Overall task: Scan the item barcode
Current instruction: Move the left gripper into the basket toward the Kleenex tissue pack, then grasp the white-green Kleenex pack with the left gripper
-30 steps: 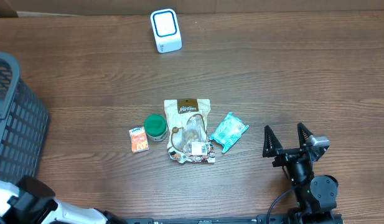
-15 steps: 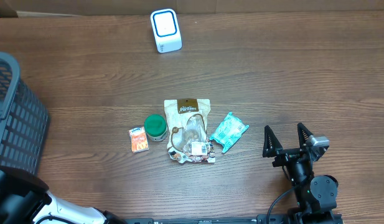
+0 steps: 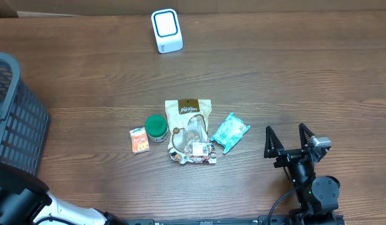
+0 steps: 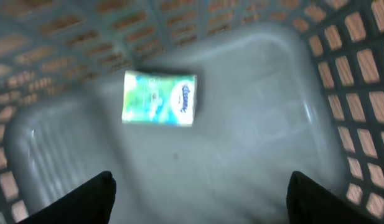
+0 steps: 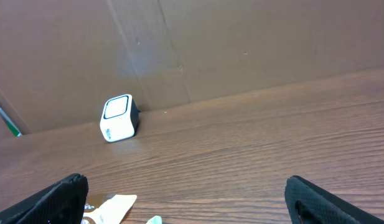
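A green and white tissue pack [image 4: 159,98] lies flat on the floor of the grey basket [image 4: 360,74]. My left gripper [image 4: 201,182] hangs above it, open, with nothing between its fingers. Overhead, the left arm [image 3: 20,200] shows, at the bottom left by the basket [image 3: 11,119]. The white scanner [image 3: 166,30] with a blue ring stands at the table's far edge and shows too in the right wrist view, scanner [image 5: 119,117]. My right gripper [image 3: 285,134] stands open and empty at the front right, right of the items; in its own view the right gripper [image 5: 187,186] points toward the scanner.
Mid-table lie a brown snack pouch [image 3: 191,130], a green-lidded jar [image 3: 156,127], a small orange pack [image 3: 139,140] and a teal packet [image 3: 229,132]. A cardboard wall [image 5: 241,43] rises behind the scanner.
The left arm has shifted a little at the bottom left corner beside the basket. The items on the table and the right arm have not moved.
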